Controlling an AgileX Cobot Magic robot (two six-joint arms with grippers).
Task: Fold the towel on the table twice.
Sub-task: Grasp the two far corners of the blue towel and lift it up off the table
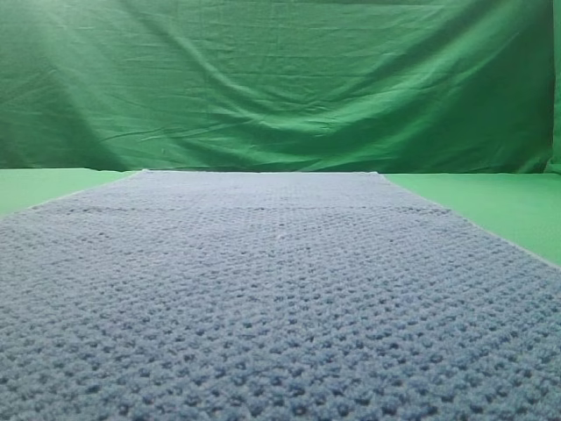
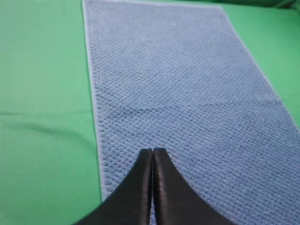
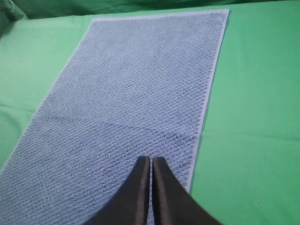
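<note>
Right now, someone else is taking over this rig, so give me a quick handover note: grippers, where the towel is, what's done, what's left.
Left gripper: shut, empty, above the towel near its left edge.
Right gripper: shut, empty, above the towel near its right edge.
Towel: spread flat and full length on the table, no fold visible, far end toward the green backdrop cloth.
Done: nothing yet.
Left: both folds.
</note>
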